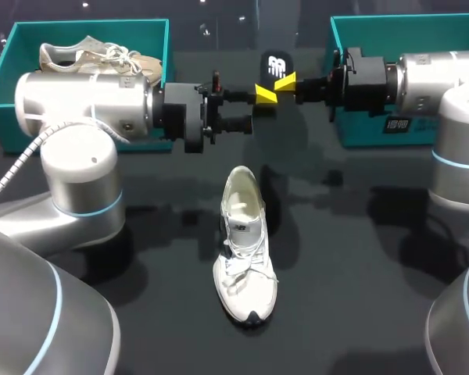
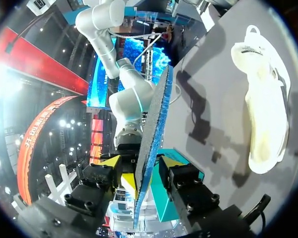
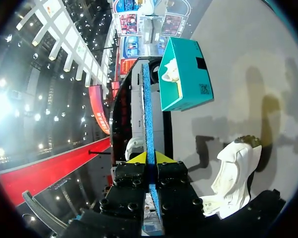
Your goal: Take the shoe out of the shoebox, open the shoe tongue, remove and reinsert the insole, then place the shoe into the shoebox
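A white sneaker (image 1: pixel 246 242) lies on the dark table, toe toward me; it also shows in the wrist views (image 2: pixel 265 99) (image 3: pixel 236 173). Above the table's far middle, the dark insole (image 1: pixel 276 64) hangs between my two arms. My right gripper (image 1: pixel 285 82) (image 3: pixel 150 166) is shut on it, its blue edge (image 3: pixel 148 114) running straight out from the fingers. My left gripper (image 1: pixel 254 109) (image 2: pixel 139 171) straddles the same insole (image 2: pixel 154 129), fingers a little apart from it on both sides, so it is open.
A teal shoebox (image 1: pixel 8 86) (image 3: pixel 186 74) at the far left holds a second pale sneaker (image 1: pixel 94 56). Another teal shoebox (image 1: pixel 375 133) stands at the far right behind my right arm.
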### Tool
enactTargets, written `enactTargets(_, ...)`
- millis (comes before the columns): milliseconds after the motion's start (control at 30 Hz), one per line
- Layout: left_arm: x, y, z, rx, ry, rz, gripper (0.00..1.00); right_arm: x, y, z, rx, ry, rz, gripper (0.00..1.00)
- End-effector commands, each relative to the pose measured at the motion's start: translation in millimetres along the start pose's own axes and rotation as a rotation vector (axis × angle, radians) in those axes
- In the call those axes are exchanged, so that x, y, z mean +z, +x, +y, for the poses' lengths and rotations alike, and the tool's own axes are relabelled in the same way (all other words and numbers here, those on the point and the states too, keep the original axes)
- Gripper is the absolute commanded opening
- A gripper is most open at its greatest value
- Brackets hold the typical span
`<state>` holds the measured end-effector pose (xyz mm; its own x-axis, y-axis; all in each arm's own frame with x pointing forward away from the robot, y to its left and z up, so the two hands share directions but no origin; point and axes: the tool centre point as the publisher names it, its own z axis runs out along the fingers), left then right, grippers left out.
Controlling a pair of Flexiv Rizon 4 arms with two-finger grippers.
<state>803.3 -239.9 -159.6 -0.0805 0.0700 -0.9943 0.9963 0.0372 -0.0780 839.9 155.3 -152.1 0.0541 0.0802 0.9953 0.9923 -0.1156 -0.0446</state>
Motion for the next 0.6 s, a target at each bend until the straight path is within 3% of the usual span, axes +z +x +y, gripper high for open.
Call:
enactTargets(33,5.2,1.9,2.1,0.001,-0.005,0.0,0.45,6.9,-2.0,2.0,0.0,0.004,0.003,0.0)
enactTargets(467,11.0,5.2,6.7,-0.007,-0.021,0.011,0.25,11.7,-4.2,-1.0,0.007,0.008,0.011,0.0)
enactTargets(500,11.7,5.8,7.2,-0.008,-0.021,0.013,0.21,12.1,-4.3,-1.2,0.007,0.008,0.012,0.0)
enactTargets(567,12.5,6.4,8.0,-0.014,-0.019,0.014,0.0,12.7,-4.9,-1.6,0.009,0.009,0.012,0.0)
enactTargets(600,12.6,6.4,8.1,-0.015,-0.017,0.013,0.0,13.1,-5.3,-1.8,0.01,0.009,0.013,0.0)
